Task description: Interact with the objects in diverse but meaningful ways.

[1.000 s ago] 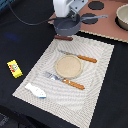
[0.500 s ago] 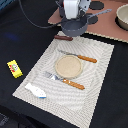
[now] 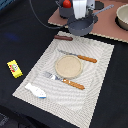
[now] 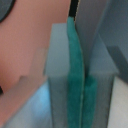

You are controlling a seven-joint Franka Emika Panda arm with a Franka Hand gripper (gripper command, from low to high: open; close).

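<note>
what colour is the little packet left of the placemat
Yellow with red marks; the packet shows best in the exterior view.

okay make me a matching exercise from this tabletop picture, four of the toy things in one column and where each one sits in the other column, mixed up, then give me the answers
Things:
1. white-and-blue fish
2. yellow packet
3. brown sausage
4. round beige plate

Places:
A. on the black cloth, off the placemat's edge on the exterior view's left
B. middle of the striped placemat, between the knife and fork
C. near corner of the placemat
D. on the placemat, at its far edge

Pairs: 1-C, 2-A, 3-D, 4-B
</note>
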